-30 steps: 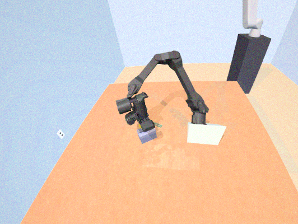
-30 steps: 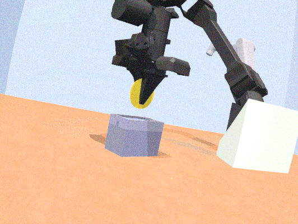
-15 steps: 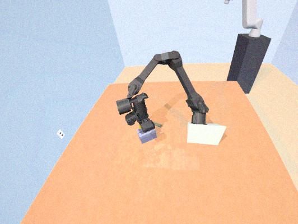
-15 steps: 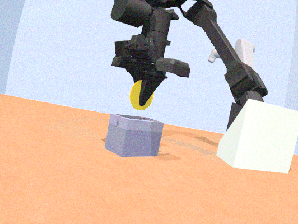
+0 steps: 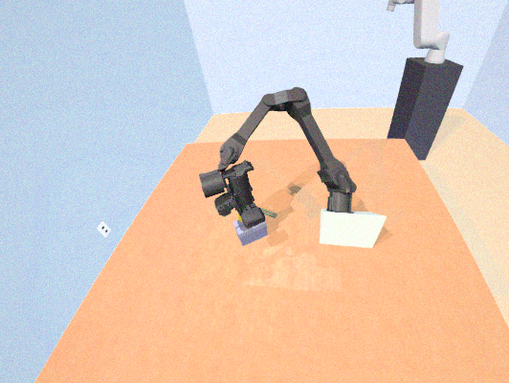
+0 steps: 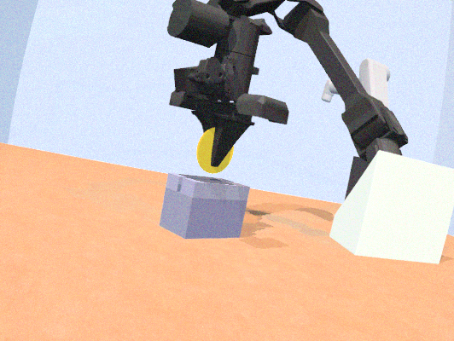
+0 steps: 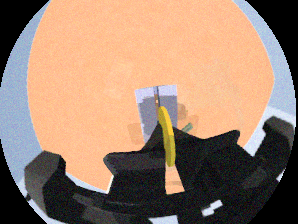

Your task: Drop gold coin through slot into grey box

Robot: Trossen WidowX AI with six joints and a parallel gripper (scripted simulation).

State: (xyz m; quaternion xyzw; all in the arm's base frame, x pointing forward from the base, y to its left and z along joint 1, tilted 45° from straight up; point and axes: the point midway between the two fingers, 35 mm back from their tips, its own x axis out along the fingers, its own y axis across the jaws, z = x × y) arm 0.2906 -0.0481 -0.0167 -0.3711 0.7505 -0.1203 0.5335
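The gold coin [image 5: 240,218] [image 6: 205,149] [image 7: 169,140] stands upright on edge between the fingertips. My gripper [image 6: 215,164] [image 7: 166,131] is shut on the coin and holds it just above the lid of the closed box [image 5: 254,235] [image 6: 215,217] [image 7: 145,94], with a small gap in the exterior view. In the wrist view the slot [image 7: 156,93] runs away from the coin's far edge, and the coin is roughly in line with it. The near part of the slot is hidden by the coin and fingers. The dark-green holder [image 5: 271,214] [image 7: 187,128] lies beside the box, empty.
A pale white-green block [image 5: 351,230] [image 6: 403,213] stands in front of the arm's base, right of the box. A dark pedestal [image 5: 423,105] with a light-coloured arm stands far behind at the right. The orange table [image 5: 191,311] [image 6: 128,290] carries the box and the holder.
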